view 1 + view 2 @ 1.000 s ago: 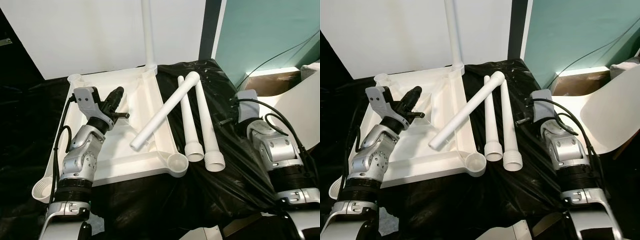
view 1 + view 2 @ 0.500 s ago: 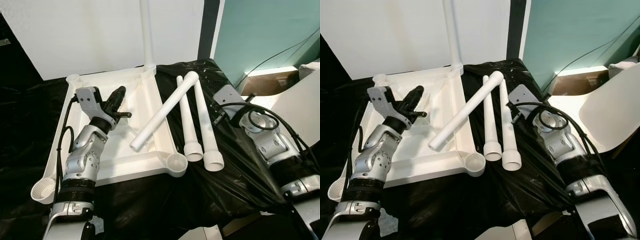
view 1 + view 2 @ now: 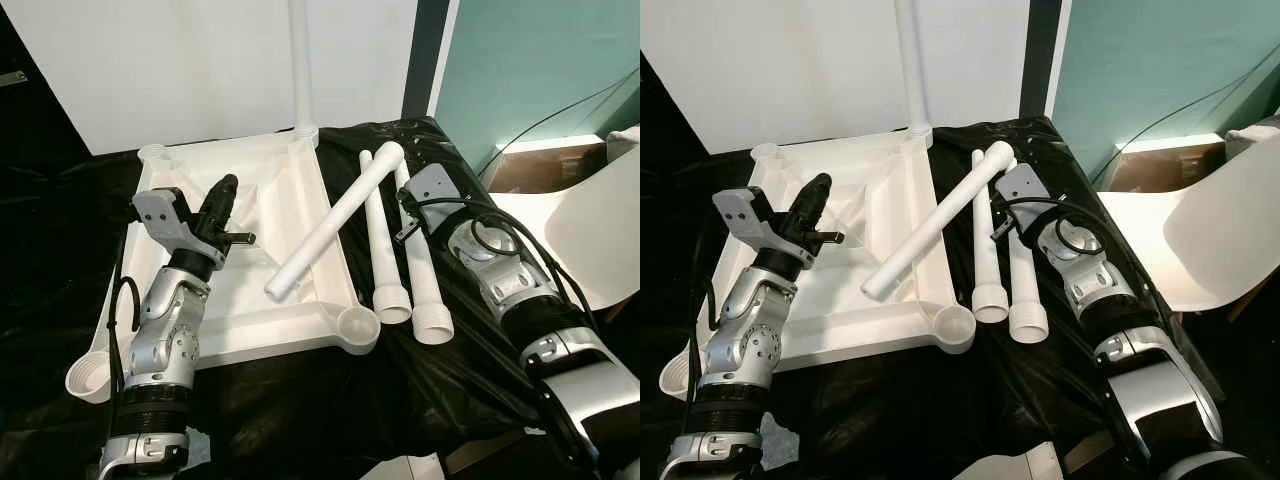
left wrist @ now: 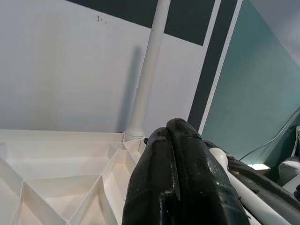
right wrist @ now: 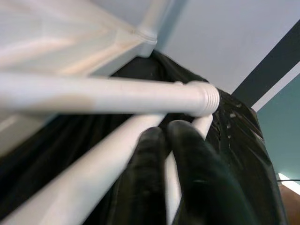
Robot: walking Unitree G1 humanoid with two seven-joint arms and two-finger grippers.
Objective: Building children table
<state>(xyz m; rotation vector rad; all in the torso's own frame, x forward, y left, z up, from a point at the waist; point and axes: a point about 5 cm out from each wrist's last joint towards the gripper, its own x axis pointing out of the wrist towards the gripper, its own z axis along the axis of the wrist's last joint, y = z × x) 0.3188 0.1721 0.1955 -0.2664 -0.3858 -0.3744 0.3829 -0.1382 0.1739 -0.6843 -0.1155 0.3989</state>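
Three loose white legs [image 3: 385, 240] are lying on black sheeting [image 3: 330, 400] beside an upturned white tabletop [image 3: 240, 250] in the left eye view; one leg [image 3: 335, 225] is resting slantwise across the tabletop's right edge, the other two are lying side by side on the sheeting just off that edge. A fourth leg [image 3: 303, 65] is standing upright in the tabletop's far right corner socket. The left gripper [image 3: 222, 195] is hovering above the ribbed underside, fingers pressed together. The right gripper [image 3: 405, 205] is reaching among the far ends of the loose legs; I cannot tell its fingers from here.

Over in the right eye view, a white chair [image 3: 1200, 240] is sitting off the sheeting's right edge.

Looking along the left wrist view, the black fingers [image 4: 180, 178] are closed against each other over the tabletop's ribs.

Along the right wrist view, the two fingers [image 5: 192, 168] are standing slightly parted, with a leg passing behind them; whether they are touching it is unclear.
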